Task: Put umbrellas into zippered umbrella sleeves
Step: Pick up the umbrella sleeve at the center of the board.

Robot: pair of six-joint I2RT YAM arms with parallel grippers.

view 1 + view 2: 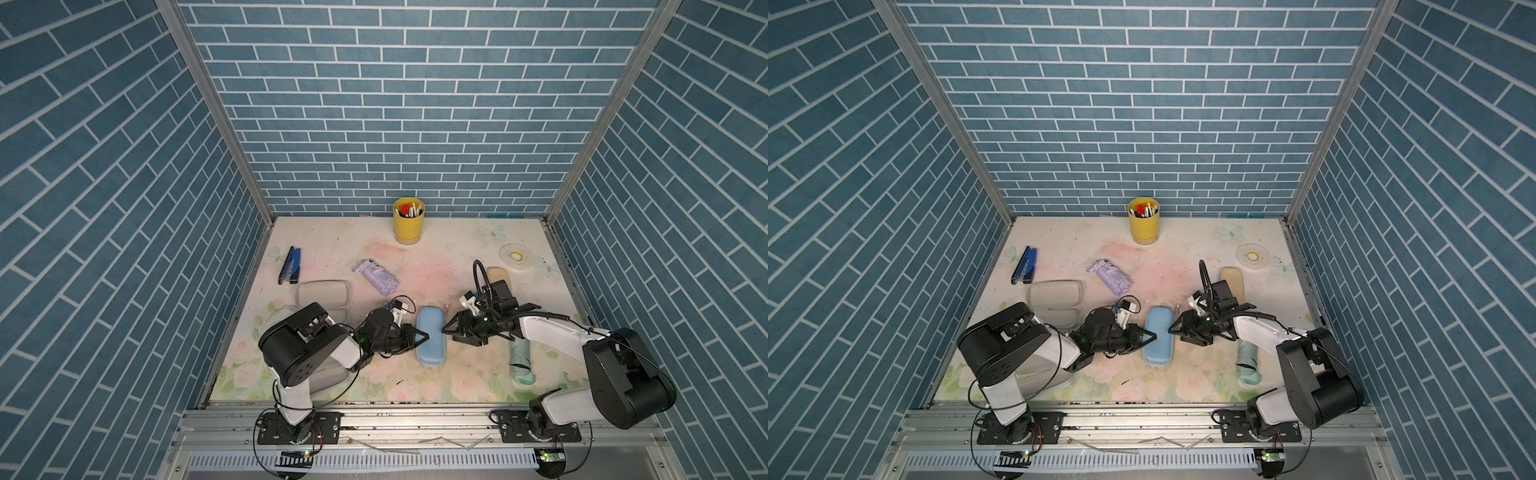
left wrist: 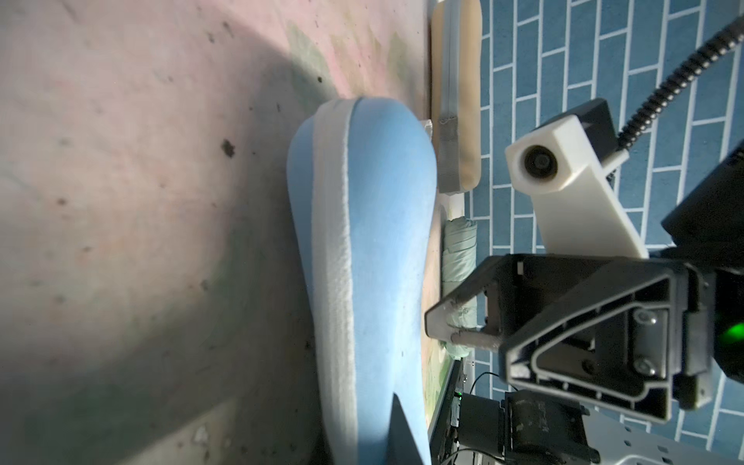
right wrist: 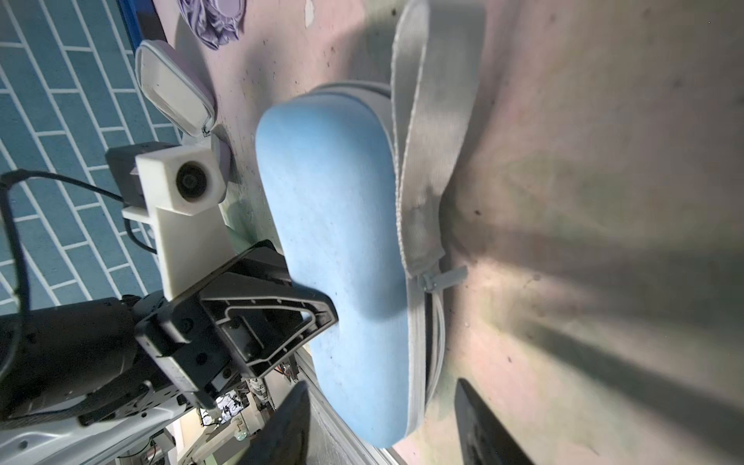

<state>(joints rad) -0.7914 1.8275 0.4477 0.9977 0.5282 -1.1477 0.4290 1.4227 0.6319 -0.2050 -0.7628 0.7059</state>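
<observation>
Now the light blue sleeve (image 1: 431,337) lies lid-down in the middle of the floral table (image 1: 332,245), between the two arms. The left gripper (image 1: 427,336) has its jaws drawn together on the sleeve's left edge, pinching it. The right gripper (image 1: 448,332) stands wide apart at the sleeve's right edge, close to the grey zip slider (image 3: 427,280), which sits partway along that side. A lilac umbrella (image 1: 376,277) lies farther back. A mint green umbrella (image 1: 521,357) lies partly under the right arm. An open lilac sleeve (image 1: 322,293) lies behind the left arm, and a tan sleeve (image 1: 498,275) behind the right wrist.
</observation>
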